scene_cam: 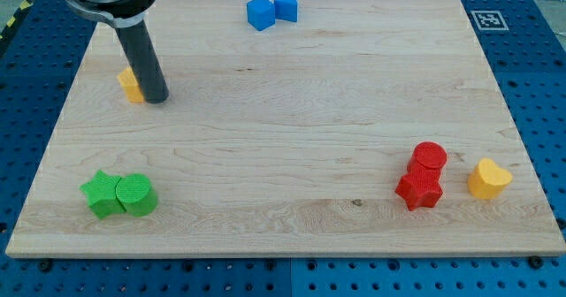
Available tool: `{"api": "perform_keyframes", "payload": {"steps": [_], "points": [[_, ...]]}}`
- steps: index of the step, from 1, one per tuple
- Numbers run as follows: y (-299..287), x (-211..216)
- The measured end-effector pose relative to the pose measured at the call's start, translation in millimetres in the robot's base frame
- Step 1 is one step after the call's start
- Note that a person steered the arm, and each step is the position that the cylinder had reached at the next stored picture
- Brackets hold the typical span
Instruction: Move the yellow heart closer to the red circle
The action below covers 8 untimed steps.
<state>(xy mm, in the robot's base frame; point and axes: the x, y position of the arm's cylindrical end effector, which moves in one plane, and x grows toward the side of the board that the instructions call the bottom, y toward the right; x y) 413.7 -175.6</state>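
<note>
The yellow heart [488, 178] lies near the view's right edge, low on the board. The red circle [429, 156] sits just left of it with a small gap, stacked against a red star-like block [419, 190] below it. My tip [157, 98] rests on the board at the view's upper left, far from both. It touches or nearly touches a second yellow block [130, 84] on its left, partly hidden by the rod.
Two blue blocks [271, 11] sit together at the view's top centre. A green star [102, 194] and a green circle [136, 194] sit side by side at the lower left. The wooden board [292, 111] lies on a blue perforated table.
</note>
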Motion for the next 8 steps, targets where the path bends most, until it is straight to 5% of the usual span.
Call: {"api": "perform_keyframes", "payload": {"steps": [4,6,8], "points": [[282,2],[421,58],[428,90]]}}
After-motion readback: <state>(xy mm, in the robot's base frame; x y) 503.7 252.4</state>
